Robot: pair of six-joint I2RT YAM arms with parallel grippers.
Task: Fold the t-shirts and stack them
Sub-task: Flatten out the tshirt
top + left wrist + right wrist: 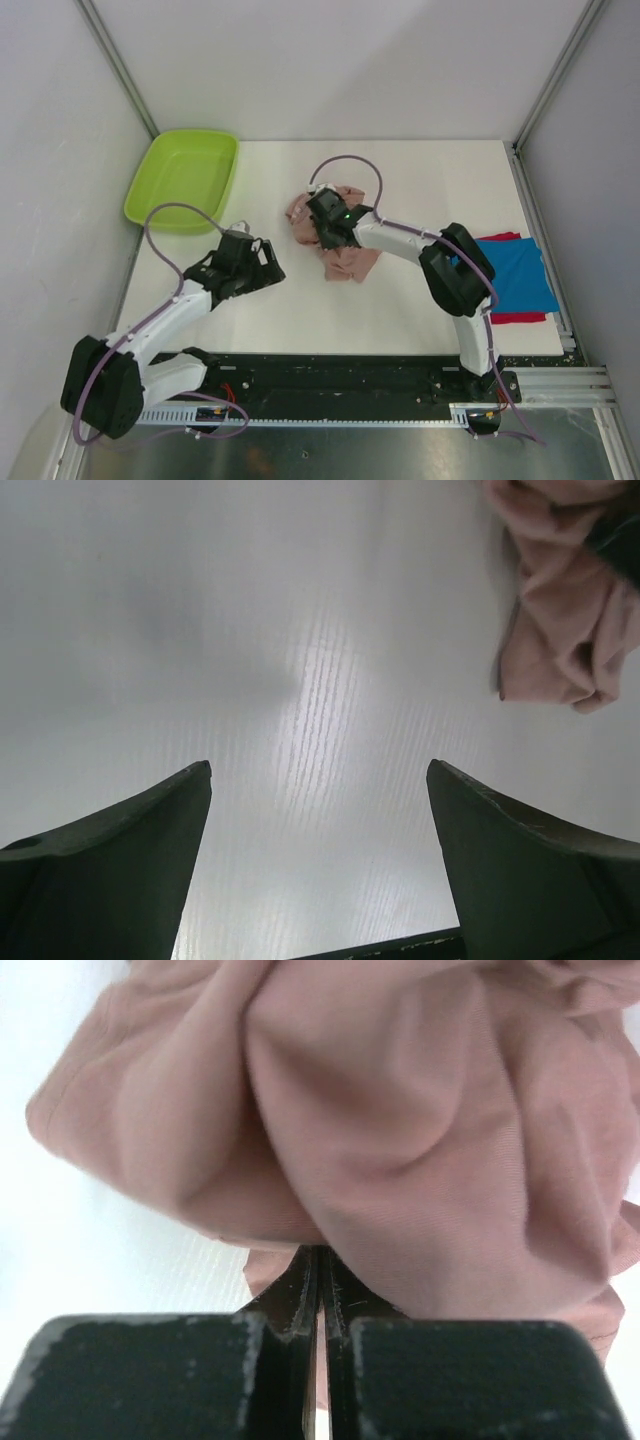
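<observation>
**Right gripper [320,1272] clamped on the pink t-shirt [400,1140]; left gripper [320,772] spread over bare table**

Right gripper's two black fingers are pressed almost together in the right wrist view, with only a thin slit between them. A fold of the dusty pink cloth is pinched at their tips. The rest of the cloth bulges in thick folds above and beyond the tips, and white table shows to the left of it.

From the top camera, the pink t-shirt [352,262] is a crumpled heap near the middle of the table [420,170]. The right gripper [325,228] sits on top of it. Cloth shows on the far side of the gripper head and spills toward the near side. No print can be made out.

The left gripper [262,262] hangs above bare table, to the left of the heap and apart from it. In its own wrist view the dark fingers [120,860] stand wide apart with nothing between them. An edge of the pink t-shirt [560,630] shows in the upper right corner.

A folded blue t-shirt [515,275] lies flat at the right edge of the table, on top of a red t-shirt [517,318]. Only strips of the red one show, along the near and far sides of the blue. The right arm's elbow overlaps the blue shirt's left edge in the top view.

A lime-green tub [185,175] sits at the far left corner, well away from all the cloth.
</observation>
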